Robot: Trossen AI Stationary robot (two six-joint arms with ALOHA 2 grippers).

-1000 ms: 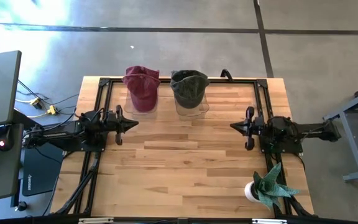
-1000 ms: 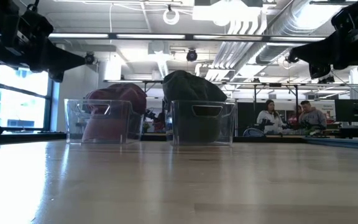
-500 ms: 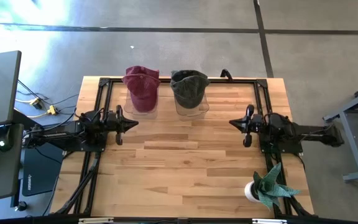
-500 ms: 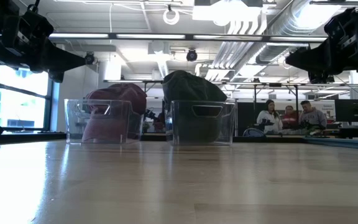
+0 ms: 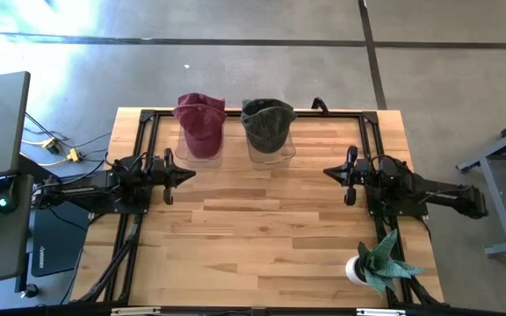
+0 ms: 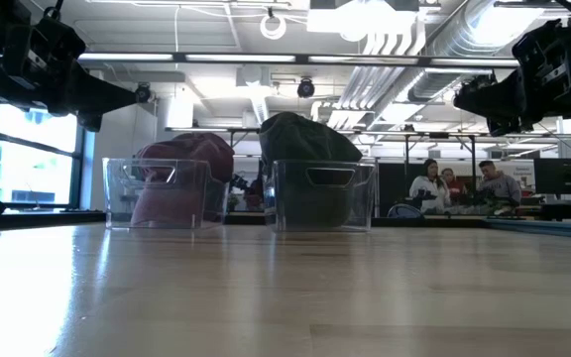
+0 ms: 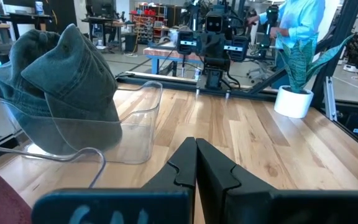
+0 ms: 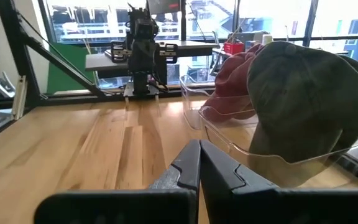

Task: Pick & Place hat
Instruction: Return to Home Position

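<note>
Sorting appears complete; the step in hand is judged to be the return to rest. The left pincer (image 7: 196,146) is closed tight and holds nothing. The right pincer (image 8: 199,148) is likewise closed and empty, facing it across the bench (image 5: 262,219). The red cap (image 5: 200,123) sits in the clear bin (image 6: 117,193) nearer the left pincer; the grey-green cap (image 5: 266,123) sits in the neighbouring bin (image 6: 363,198), nearer the right pincer. The next move likely calls for retraction only, keeping clear of both bins.
</note>
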